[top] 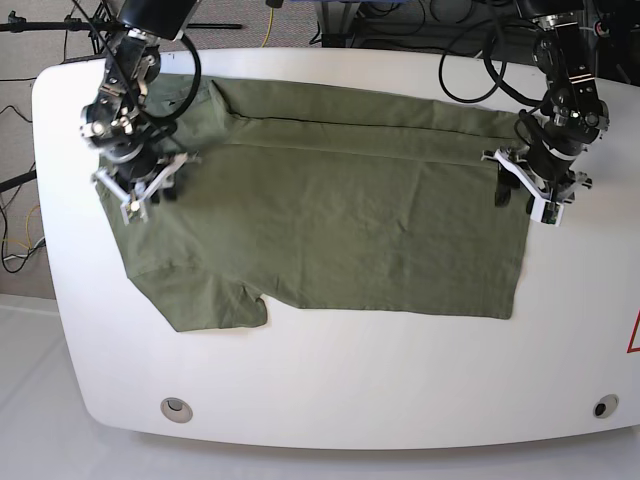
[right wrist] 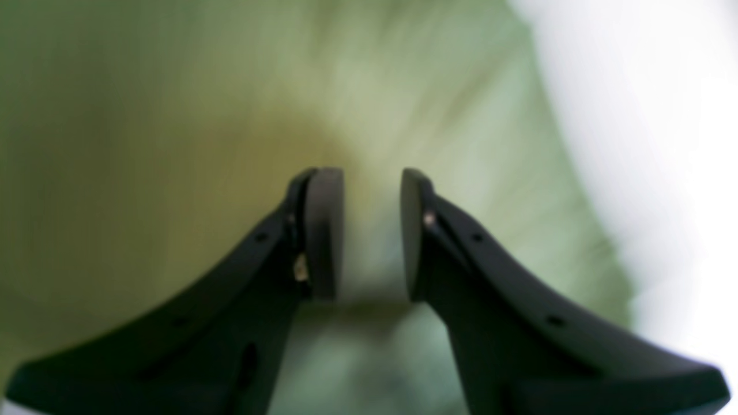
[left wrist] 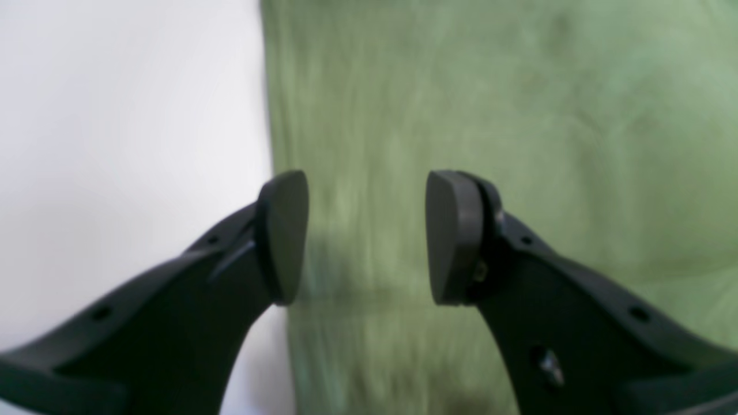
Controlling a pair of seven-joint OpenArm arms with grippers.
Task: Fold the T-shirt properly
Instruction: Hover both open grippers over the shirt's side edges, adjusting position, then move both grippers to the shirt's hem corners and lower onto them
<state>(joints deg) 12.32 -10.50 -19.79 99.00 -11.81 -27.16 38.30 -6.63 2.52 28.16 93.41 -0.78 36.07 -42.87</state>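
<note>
Olive-green cotton, the T-shirt (top: 320,225) lies spread flat across the white table (top: 330,370), its far long edge already turned over in a band, hem to the right and sleeves to the left. Both pincers hang released with nothing between their pads: the left gripper (top: 532,192) over the hem edge at the far right, the right gripper (top: 140,190) over the sleeve end at the far left. To fold well, I judge each should pinch only the top layer and move evenly together.
</note>
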